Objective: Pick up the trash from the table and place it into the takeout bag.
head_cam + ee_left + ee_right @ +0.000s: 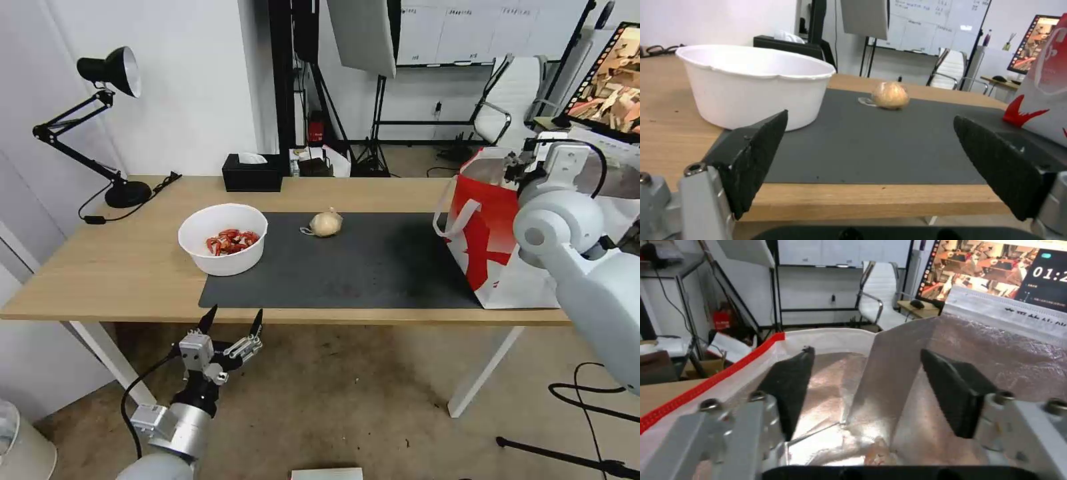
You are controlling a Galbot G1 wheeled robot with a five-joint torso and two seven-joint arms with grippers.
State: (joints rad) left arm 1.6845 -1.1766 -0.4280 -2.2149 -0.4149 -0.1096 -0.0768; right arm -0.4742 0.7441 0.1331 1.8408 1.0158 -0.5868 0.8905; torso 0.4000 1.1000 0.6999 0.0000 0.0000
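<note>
A white bowl [223, 239] [755, 86] holding red shells stands on the table [120, 267], overlapping the left end of the dark mat [373, 267]. A tan lump in clear wrap [327, 223] [890, 95] lies on the mat farther back. The takeout bag [490, 233] stands upright at the mat's right end. My left gripper [233, 320] [870, 117] is open and empty, a little above and in front of the table's front edge, facing the bowl and lump. My right gripper [867, 353] hangs open and empty in the bag's mouth, over the silver foil lining [960, 350].
A black tissue box [252, 172] sits at the table's back edge, and a black desk lamp [110, 80] stands at the back left corner. Stands, a white chair [513, 100] and a monitor [610, 83] are behind the table. The bag's red side [1040, 90] borders the mat.
</note>
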